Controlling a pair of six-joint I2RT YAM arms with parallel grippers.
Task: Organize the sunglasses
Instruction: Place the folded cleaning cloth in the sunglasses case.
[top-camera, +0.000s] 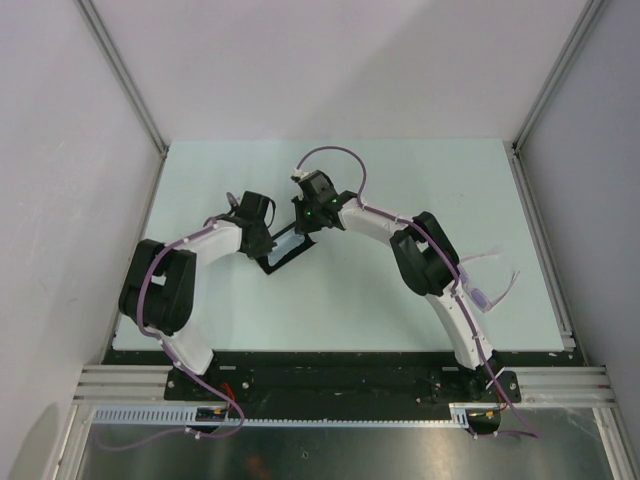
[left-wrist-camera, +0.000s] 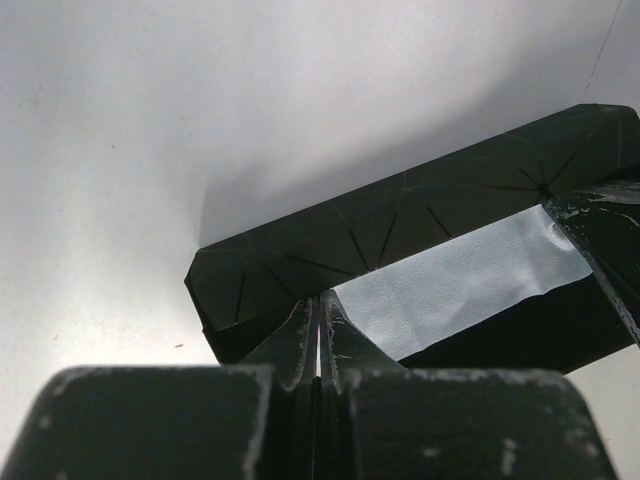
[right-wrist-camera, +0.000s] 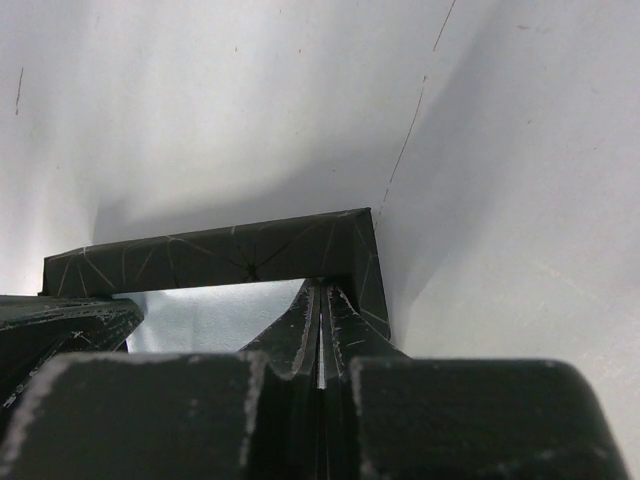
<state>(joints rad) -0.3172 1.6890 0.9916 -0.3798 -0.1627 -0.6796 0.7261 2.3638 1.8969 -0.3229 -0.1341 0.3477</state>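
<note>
While pinched at both ends, lying open at the centre of the table (top-camera: 420, 185): black case (top-camera: 283, 252), light blue cloth (left-wrist-camera: 460, 280) inside. At its 8 o'clock end, left gripper (top-camera: 262, 240), fingers squeezed to a slit on the case wall. At its 2 o'clock end, right gripper (top-camera: 303, 222), likewise narrowed onto the rim. Off at 4 o'clock from the case, beside the right arm (top-camera: 430, 262), the sunglasses (top-camera: 482, 296), well apart from both grippers.
</note>
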